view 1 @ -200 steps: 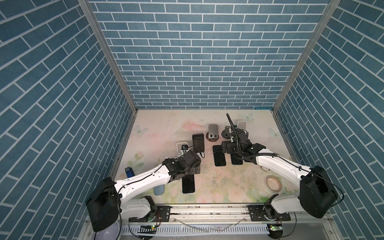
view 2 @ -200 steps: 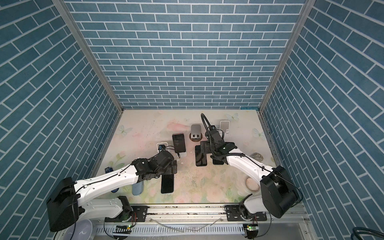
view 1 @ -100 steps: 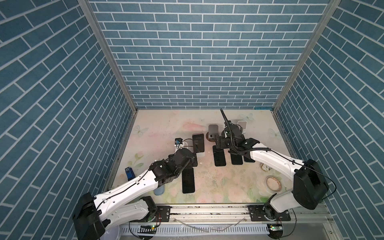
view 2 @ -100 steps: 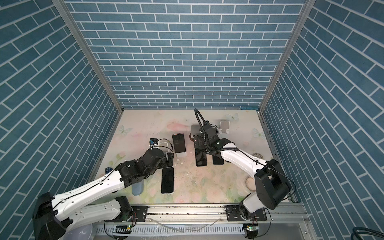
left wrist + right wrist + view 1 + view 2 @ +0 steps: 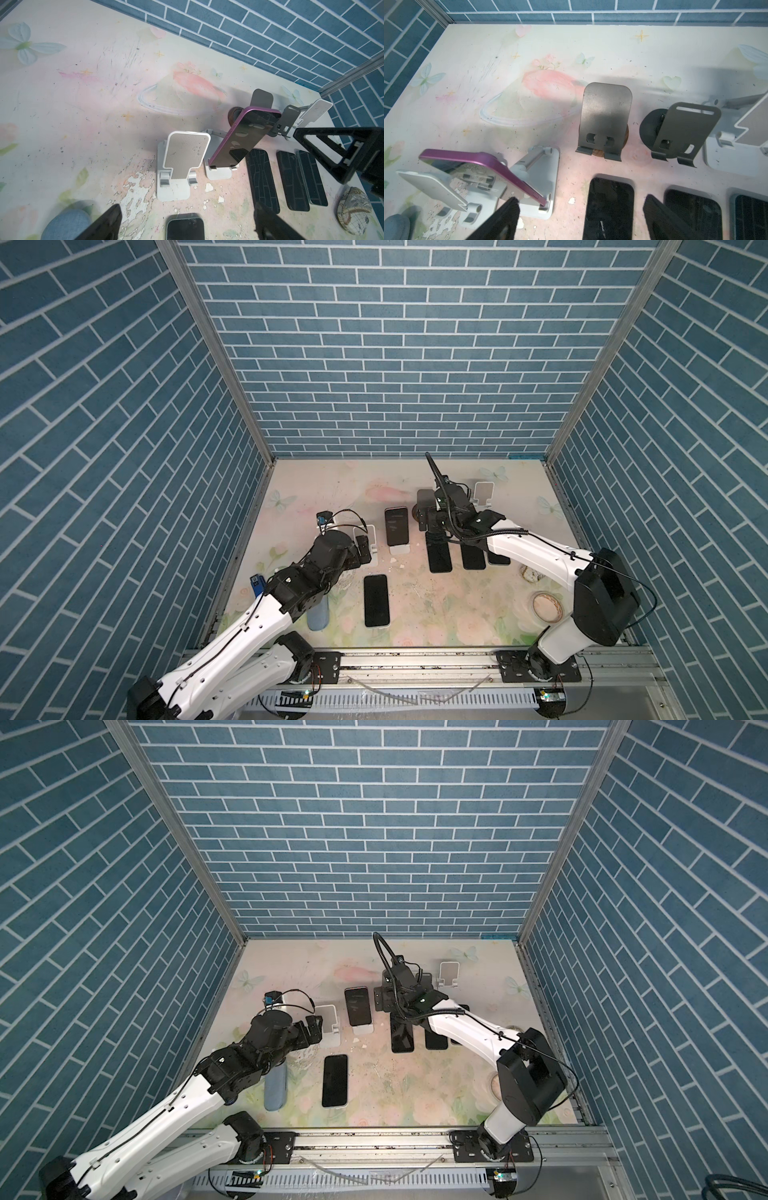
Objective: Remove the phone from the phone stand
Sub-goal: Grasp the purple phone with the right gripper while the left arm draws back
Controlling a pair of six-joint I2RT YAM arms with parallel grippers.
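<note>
The phone (image 5: 397,526) (image 5: 358,1006), dark-screened with a purple edge (image 5: 245,139) (image 5: 500,166), leans on a white phone stand (image 5: 400,549) (image 5: 218,173) near the table's middle. My left gripper (image 5: 361,551) (image 5: 313,1029) (image 5: 187,226) hangs open to the left of it, in front of an empty white stand (image 5: 182,158) and over a flat phone (image 5: 185,228). My right gripper (image 5: 434,531) (image 5: 394,1011) (image 5: 581,220) stands open just right of the phone stand. One of its fingers (image 5: 506,218) is close to the phone's lower edge, apart from it.
Several dark phones (image 5: 438,556) (image 5: 376,599) lie flat on the table. Two grey stands (image 5: 605,118) (image 5: 683,133) and a white stand (image 5: 484,493) stand behind. A blue-grey pouch (image 5: 318,614), a tape roll (image 5: 547,605) and a globe-patterned object (image 5: 353,209) lie near the front.
My left gripper has moved away from the flat phone toward the empty white stand. My right gripper has shifted left toward the phone stand. Both stayed open.
</note>
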